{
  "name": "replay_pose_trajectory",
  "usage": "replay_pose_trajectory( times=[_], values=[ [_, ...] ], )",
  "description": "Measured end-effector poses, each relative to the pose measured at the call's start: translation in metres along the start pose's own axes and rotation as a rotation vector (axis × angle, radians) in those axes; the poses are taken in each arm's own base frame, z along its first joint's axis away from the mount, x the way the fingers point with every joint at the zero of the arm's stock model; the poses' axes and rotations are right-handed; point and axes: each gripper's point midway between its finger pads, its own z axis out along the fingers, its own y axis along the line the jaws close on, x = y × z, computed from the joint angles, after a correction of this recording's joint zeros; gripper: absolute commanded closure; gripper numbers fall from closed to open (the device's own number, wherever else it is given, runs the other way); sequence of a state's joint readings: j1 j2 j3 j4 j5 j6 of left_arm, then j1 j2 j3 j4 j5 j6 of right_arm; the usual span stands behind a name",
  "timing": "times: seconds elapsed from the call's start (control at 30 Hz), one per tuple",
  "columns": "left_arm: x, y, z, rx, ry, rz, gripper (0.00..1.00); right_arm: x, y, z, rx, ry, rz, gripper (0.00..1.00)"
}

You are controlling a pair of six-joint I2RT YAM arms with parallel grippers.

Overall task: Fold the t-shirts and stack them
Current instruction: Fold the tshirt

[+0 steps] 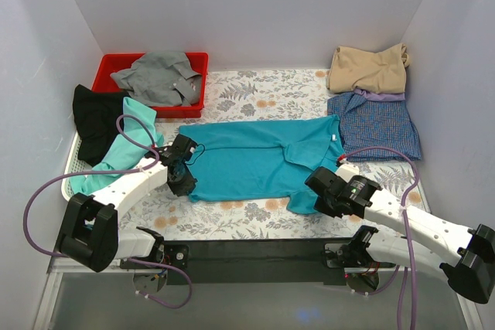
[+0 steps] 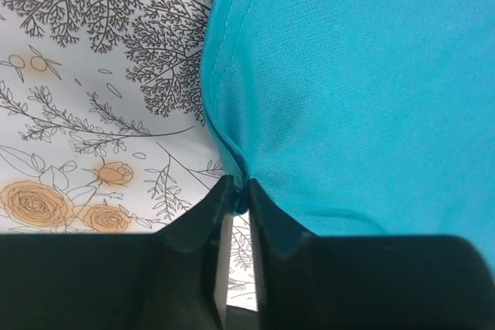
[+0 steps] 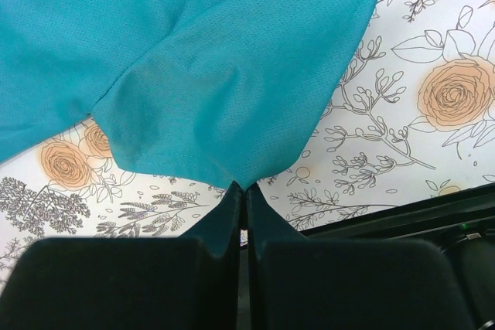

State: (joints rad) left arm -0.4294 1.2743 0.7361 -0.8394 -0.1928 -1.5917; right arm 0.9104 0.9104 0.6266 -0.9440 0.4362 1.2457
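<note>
- Showing the teal shirt [image 1: 247, 160] lying flat on the table [image 1: 271, 98], stretched between the two pincers and reaching away beyond them.
- Left pincer [image 2: 240, 187]: jaws a narrow slit apart, with the shirt's side edge puckered between their tips. How firm the hold is cannot be told.
- Right pincer [image 3: 244, 189]: pressed together, pinching a near corner of the cloth.
- Probable reason: paired holds along the near edge keep the cloth taut and level for a fold.
- Hidden: the cloth inside each pincer's tips, so the number of layers held cannot be told.
</note>
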Motion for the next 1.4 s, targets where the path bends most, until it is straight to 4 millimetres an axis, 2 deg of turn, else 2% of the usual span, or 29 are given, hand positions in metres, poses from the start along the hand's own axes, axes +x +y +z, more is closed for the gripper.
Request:
replay_pose_trajectory(
  times=[0.03,0.43,0.63,0.73,1.0,1.4],
  values=[
    [0.000,0.000,0.000,0.000,0.000,-0.001,1.00,0.000,0.000,0.000,0.000,-0.001,-0.001,0.99],
    [-0.001,-0.003,-0.006,0.024,-0.003,-0.006,1.00,-0.007,0.000,-0.003,-0.009,-0.035,-0.004,0.99],
    [-0.031,-0.019,-0.036,0.071,-0.103,-0.033,1.00,-0.031,0.010,-0.015,-0.018,-0.119,-0.020,0.99],
    [-0.043,-0.018,-0.043,0.067,-0.143,-0.054,1.00,-0.041,0.013,-0.018,-0.011,-0.153,-0.025,0.99],
    [-0.053,0.000,-0.036,0.004,-0.155,-0.107,1.00,-0.067,0.008,-0.023,0.032,-0.240,-0.013,0.99],
    [-0.064,0.000,-0.006,-0.062,-0.130,-0.095,1.00,-0.107,-0.007,-0.014,0.160,-0.337,-0.043,0.99]
  ],
)
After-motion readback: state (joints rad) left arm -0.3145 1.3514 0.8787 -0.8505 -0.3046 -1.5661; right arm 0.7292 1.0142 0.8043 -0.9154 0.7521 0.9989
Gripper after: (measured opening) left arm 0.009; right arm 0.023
